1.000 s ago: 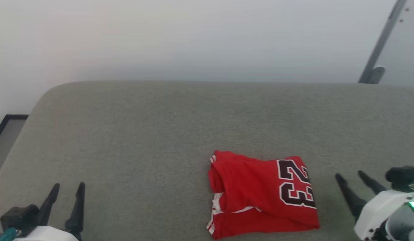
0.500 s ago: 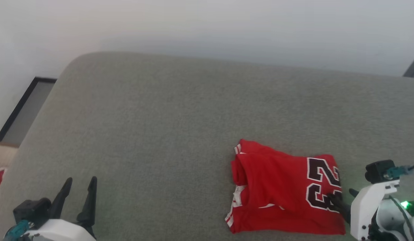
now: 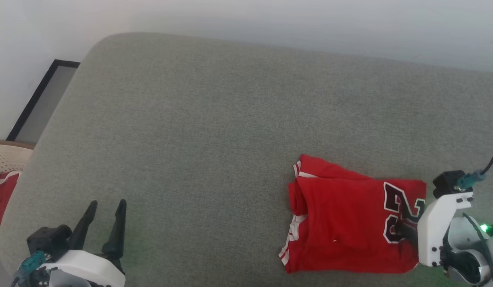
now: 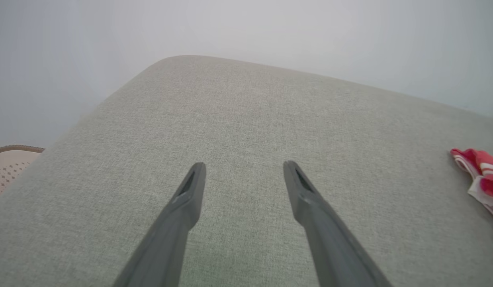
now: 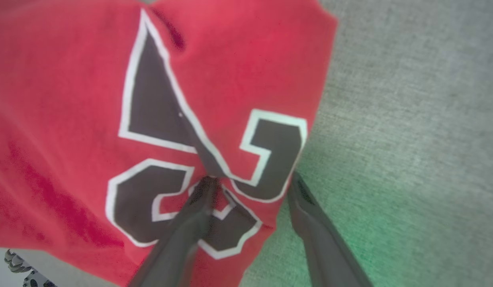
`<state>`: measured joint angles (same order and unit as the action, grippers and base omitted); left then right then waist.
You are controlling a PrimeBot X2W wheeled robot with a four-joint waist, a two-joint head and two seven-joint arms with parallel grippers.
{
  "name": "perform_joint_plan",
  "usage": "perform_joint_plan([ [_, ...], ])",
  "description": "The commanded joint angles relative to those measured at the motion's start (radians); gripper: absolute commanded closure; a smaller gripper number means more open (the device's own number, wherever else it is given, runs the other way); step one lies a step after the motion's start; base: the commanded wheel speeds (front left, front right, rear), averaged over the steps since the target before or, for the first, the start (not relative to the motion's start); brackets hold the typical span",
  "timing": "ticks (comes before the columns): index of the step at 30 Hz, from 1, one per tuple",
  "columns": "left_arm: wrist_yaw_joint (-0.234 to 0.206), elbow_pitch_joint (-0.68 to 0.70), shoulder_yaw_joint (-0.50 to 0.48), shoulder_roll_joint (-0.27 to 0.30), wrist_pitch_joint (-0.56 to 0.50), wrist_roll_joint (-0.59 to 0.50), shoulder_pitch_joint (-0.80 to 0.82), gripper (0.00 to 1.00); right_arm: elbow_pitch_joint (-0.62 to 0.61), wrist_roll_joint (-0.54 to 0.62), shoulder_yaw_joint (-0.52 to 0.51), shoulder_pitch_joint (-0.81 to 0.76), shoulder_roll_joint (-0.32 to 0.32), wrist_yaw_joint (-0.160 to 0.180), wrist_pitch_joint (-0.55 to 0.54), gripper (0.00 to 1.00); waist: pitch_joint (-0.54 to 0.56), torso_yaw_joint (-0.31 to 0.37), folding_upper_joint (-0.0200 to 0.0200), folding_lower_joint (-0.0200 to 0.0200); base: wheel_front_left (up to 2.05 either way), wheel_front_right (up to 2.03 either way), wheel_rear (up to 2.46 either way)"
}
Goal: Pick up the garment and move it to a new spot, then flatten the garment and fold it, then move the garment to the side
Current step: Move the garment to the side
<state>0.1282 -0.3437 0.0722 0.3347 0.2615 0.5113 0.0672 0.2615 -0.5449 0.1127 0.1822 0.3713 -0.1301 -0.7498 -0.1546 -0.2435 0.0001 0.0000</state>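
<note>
Right end effector (image 5: 251, 177): jaws wide, nothing gripped, straddling the right-hand edge of the garment (image 3: 342, 223). One finger (image 5: 188, 223) lies on the number print (image 5: 159, 131), the other (image 5: 312, 223) sits just off the hem over the grey upholstered surface (image 3: 214, 119). Can't tell whether that outer tip touches the cloth. Garment is folded into a compact stack at the right front of that surface, so I read this as set-up for the final move to the side. Risks: closing from here probably pinches only the top layer or two, because the outer finger looks to be beside the stack, not under the bottom ply, and a lift would then peel the fold open. A one-edge grasp also leaves the far half, with the striped trim, unsupported, so it could droop, drag and bunch on the textured upholstery. The padding likely gives under load, so pressing down to scoop may wrinkle the stack. Pose: right wrist housing (image 3: 441, 227) comes in low from the right, fingers angled steeply down onto the garment. Left end effector (image 3: 107, 205) is also spread wide and empty over bare upholstery at front left, well apart from the garment, so there's no second support ready. Basket (image 3: 5, 159) sits off the surface's left edge.
</note>
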Motion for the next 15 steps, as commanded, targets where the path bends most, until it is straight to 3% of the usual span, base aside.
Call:
perform_joint_plan([
  [1,0.003,-0.003,-0.001,-0.002,0.004,0.013,0.017,0.0,0.02,0.006,0.021,-0.014,-0.044,-0.001,-0.016,1.0,-0.004,0.0,-0.0001,0.0,0.0,0.0,0.0],
  [10,0.003,0.001,0.001,0.005,0.004,0.009,0.042,0.0,-0.039,0.036,-0.058,0.045,-0.007,0.0,-0.012,1.0,-0.023,0.053,-0.0001,0.0,0.0,0.0,0.0],
  [15,0.003,0.01,0.01,0.01,0.004,0.001,0.076,0.0,-0.065,0.051,-0.106,0.114,0.028,-0.001,-0.011,1.0,-0.049,0.121,-0.0001,0.0,0.0,0.0,0.0],
])
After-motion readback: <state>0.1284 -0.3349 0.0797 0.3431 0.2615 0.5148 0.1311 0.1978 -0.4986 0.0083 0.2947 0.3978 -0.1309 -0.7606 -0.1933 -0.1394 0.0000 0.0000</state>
